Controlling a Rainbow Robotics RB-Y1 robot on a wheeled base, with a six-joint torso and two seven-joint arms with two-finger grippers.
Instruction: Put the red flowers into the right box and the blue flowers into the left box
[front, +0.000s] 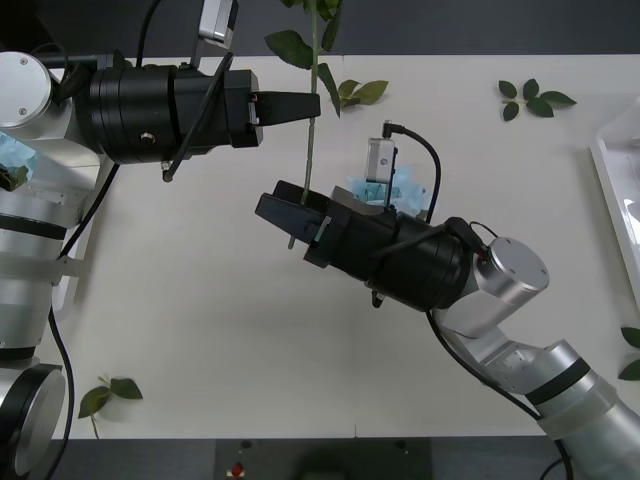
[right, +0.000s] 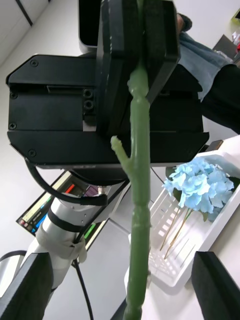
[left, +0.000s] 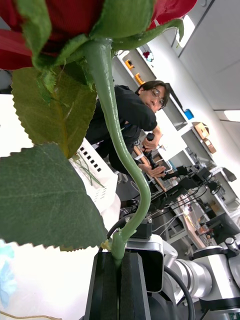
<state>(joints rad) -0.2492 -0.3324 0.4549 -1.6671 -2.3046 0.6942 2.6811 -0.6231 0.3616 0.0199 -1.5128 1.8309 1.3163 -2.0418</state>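
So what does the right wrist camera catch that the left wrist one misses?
Right wrist view adds: a blue flower lying in the left box, and the right gripper open astride the stem. Left wrist view adds: the red flower bloom and its big leaves. Shared: the stem clamped in the shut left gripper.

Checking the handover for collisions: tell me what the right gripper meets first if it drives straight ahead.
The red rose's stem, standing between the right gripper's open fingers and held higher by the left gripper. Beyond it, perhaps the left wrist; depth is unclear.
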